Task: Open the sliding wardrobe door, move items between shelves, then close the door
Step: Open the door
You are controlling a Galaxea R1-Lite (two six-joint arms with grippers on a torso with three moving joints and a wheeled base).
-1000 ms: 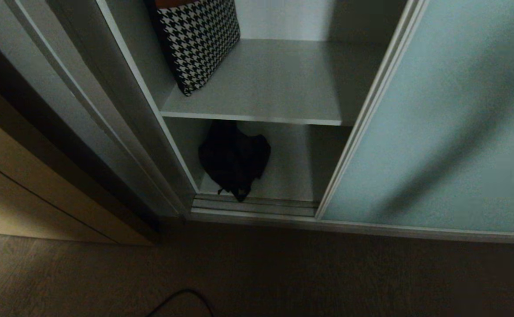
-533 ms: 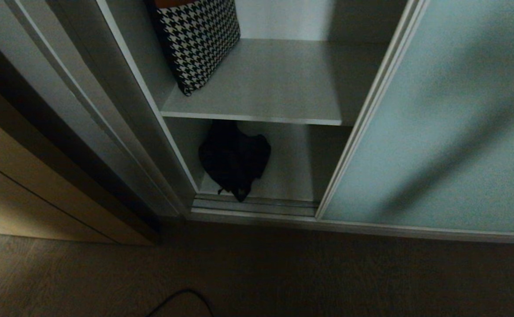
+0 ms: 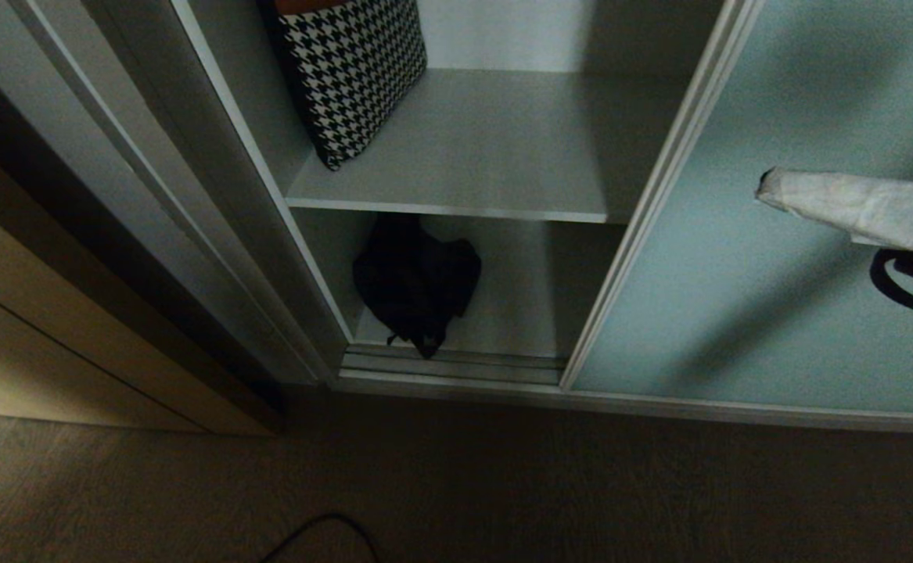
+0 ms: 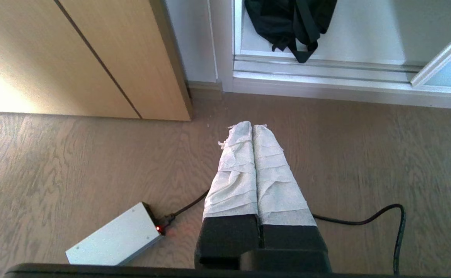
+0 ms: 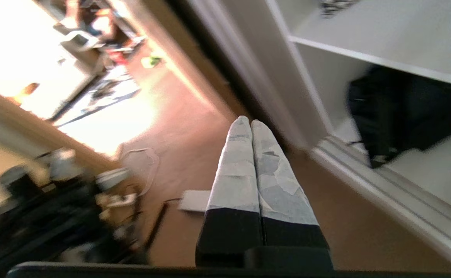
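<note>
The right pincer (image 3: 765, 188), pressed together and empty, hangs before the sliding wardrobe door (image 3: 777, 313). The left pincer (image 4: 251, 127), also pressed together, points at the floor (image 4: 94, 162). The black fabric bundle (image 3: 415, 293) lies on the bottom shelf (image 3: 511, 320).

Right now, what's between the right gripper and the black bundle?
In the head view, the door's silver frame edge, then bare lower shelf, separates the right gripper from the bundle.

Take the frosted pale teal glass sliding door (image 3: 777, 297) as your landmark: left of it sits the wide white-grey upper shelf (image 3: 495, 156), bearing a houndstooth cushion (image 3: 350, 74) (far left). Below that shelf lies the soft black fabric bundle (image 3: 415, 293), behind the floor track (image 3: 452, 367).
</note>
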